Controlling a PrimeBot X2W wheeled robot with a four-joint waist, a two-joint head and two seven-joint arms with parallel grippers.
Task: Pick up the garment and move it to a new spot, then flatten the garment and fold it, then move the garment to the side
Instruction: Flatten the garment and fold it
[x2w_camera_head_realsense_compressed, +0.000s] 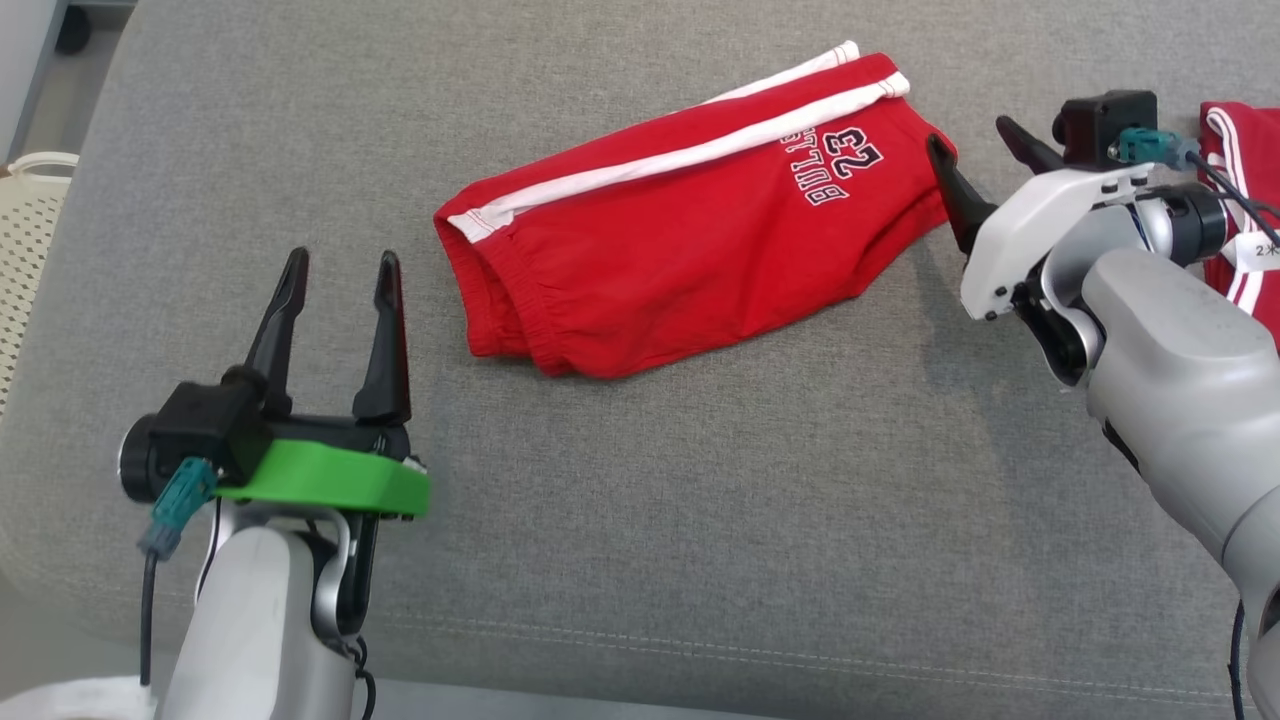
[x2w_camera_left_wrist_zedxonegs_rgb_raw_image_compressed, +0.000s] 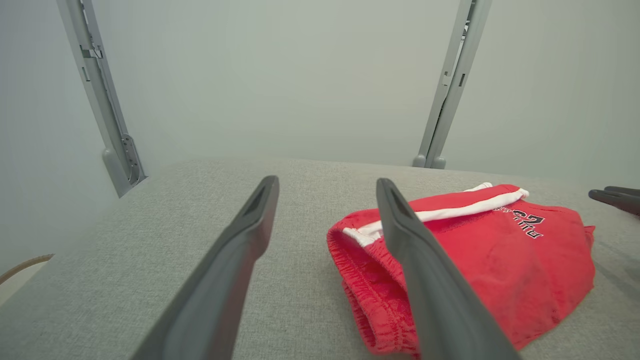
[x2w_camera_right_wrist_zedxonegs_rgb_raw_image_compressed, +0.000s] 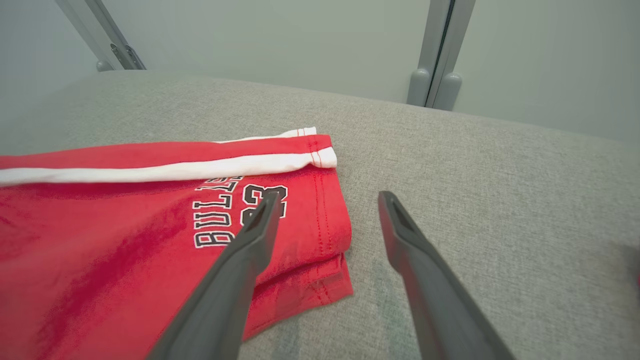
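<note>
The red shorts (x2w_camera_head_realsense_compressed: 690, 220) lie folded on the grey fabric surface (x2w_camera_head_realsense_compressed: 700, 500), just above the middle of the head view. Their elastic waistband points to 8 o'clock and their leg hem, with the white stripe and the printed number, points to 2 o'clock. The left hand (x2w_camera_head_realsense_compressed: 342, 258) sits at 8 o'clock in that view with its two dark fingers spread wide and nothing between them. The shorts are well apart from it, at about 2 o'clock from its fingertips. In the left wrist view the left hand (x2w_camera_left_wrist_zedxonegs_rgb_raw_image_compressed: 327, 181) has the shorts (x2w_camera_left_wrist_zedxonegs_rgb_raw_image_compressed: 500, 250) off at 4 o'clock. The right hand (x2w_camera_head_realsense_compressed: 970, 135) comes in from 3 o'clock, also spread wide and empty, with its tips at the hem. In the right wrist view one finger (x2w_camera_right_wrist_zedxonegs_rgb_raw_image_compressed: 250, 240) crosses the print on the shorts (x2w_camera_right_wrist_zedxonegs_rgb_raw_image_compressed: 100, 240) and the other is over bare fabric. Whether it touches the cloth I cannot tell. Another red garment (x2w_camera_head_realsense_compressed: 1245, 200) lies at the 3 o'clock edge.
</note>
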